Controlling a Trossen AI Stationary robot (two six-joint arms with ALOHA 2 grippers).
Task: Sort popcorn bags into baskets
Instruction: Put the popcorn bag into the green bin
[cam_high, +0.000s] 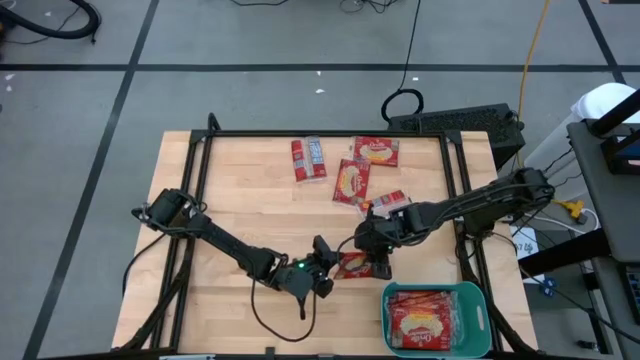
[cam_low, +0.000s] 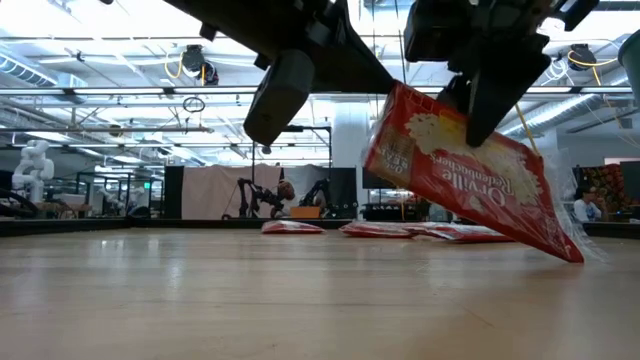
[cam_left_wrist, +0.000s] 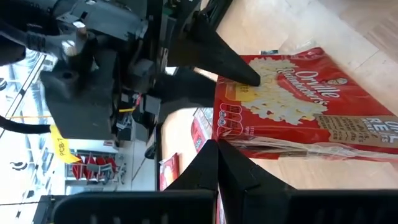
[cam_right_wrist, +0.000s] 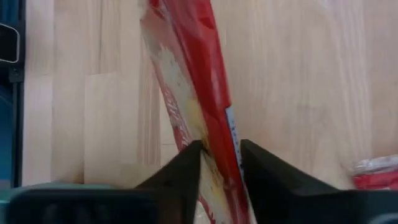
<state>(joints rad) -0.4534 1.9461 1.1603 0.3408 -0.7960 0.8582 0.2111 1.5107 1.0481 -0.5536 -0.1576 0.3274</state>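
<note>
High view: right tool over the near middle of the bench, on a red popcorn bag; left tool just beside it, on the bag's other side. Teal basket at the near right corner, already holding packets; four more bags close together toward the far edge. Low view: held bag tilted, one corner hanging low toward the wood, upper edge pinched by the right tool; left tool at the bag, fingers clenched on its upper corner. Left wrist view: bag face flat, film crinkled along one seam. Right wrist view: bag seen edge-on, clamped between both fingers; grip depth hard to judge, probably shallow. Handling, judged: light, thin, semi-stiff packet with slick wrapper; droops from an edge hold, may slip. Best taken across a short edge, well in.
</note>
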